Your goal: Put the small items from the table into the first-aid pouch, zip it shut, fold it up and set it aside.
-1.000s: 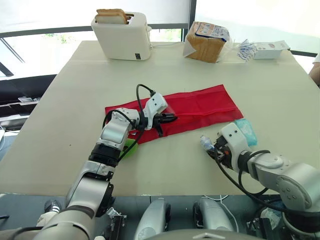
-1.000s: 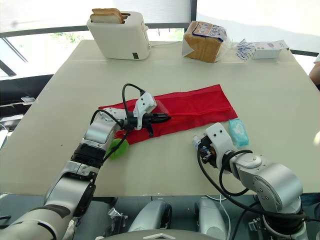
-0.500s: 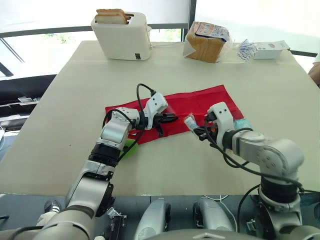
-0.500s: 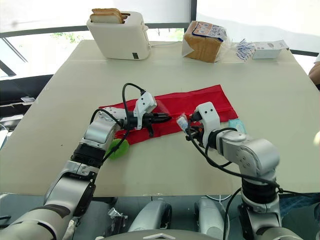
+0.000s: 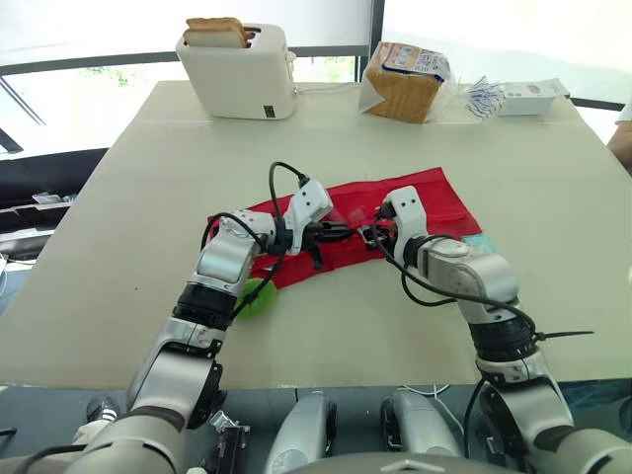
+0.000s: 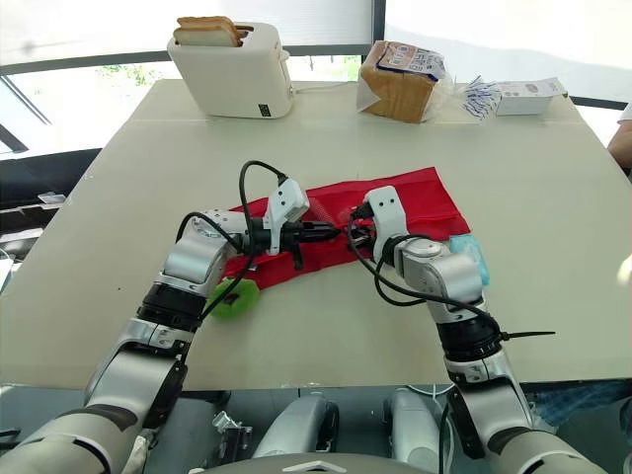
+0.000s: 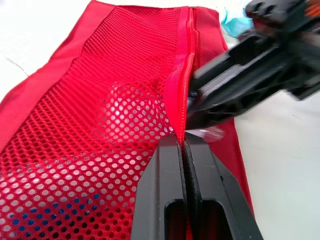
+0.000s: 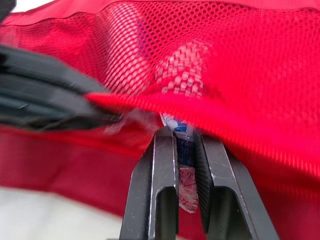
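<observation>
The red mesh first-aid pouch point(image 5: 420, 202) lies flat near the middle of the beige table point(image 5: 118, 247). Its long axis runs from the near left toward the far right, and the zipper slit follows the same axis. The lip of the slit is pinched and lifted by the left gripper point(image 7: 184, 142), which is closed on the red edge. Opposite to it, a small blue-and-white wrapped packet point(image 8: 184, 150) is clamped in the right gripper point(image 8: 182, 131), with its front end under the raised mesh. The opening lies straight ahead, so only a short push along the packet's length is judged to be needed. A teal packet point(image 5: 481, 243) is seen just beside the pouch's near right corner, and a green item point(image 5: 255, 294) near its left end. A white toaster point(image 5: 237, 64) and a bagged bread loaf point(image 5: 405, 79) stand well apart at the far edge, so room is not short.
</observation>
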You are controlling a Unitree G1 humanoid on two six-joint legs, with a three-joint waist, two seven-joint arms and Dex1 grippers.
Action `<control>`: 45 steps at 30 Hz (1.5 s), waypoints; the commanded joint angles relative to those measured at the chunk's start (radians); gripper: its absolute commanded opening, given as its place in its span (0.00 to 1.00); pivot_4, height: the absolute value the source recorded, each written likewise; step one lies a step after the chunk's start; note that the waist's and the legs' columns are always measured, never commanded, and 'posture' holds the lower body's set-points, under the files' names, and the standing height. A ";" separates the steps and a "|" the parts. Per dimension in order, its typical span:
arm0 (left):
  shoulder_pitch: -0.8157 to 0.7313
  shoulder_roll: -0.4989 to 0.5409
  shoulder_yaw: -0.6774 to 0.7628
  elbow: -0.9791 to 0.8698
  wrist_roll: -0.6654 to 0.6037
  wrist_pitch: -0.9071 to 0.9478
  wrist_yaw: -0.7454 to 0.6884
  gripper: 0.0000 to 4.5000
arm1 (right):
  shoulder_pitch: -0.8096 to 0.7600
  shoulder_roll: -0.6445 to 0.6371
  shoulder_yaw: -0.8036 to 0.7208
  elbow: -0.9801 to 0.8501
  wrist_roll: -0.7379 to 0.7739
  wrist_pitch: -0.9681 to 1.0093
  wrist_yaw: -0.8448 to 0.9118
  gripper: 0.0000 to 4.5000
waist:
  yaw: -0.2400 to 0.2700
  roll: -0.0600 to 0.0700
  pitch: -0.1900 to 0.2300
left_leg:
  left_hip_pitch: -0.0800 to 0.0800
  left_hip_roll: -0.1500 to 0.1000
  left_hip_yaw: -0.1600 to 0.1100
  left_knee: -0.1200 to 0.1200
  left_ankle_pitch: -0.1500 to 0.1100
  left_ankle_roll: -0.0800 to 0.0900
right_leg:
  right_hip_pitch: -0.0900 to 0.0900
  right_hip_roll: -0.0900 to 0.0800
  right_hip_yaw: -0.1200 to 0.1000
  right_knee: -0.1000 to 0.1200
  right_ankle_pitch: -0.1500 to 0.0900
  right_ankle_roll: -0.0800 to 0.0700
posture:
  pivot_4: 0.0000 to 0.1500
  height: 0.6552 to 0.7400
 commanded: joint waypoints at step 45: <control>-0.005 0.005 -0.023 0.043 0.031 -0.110 -0.009 0.00 | 0.592 -0.196 -0.565 -0.985 0.199 0.565 0.048 0.79 | 0.014 0.004 0.000 | 0.001 0.001 -0.001 0.000 0.000 0.000 | 0.002 0.000 0.001 0.000 0.000 0.000 | 1.00 1.00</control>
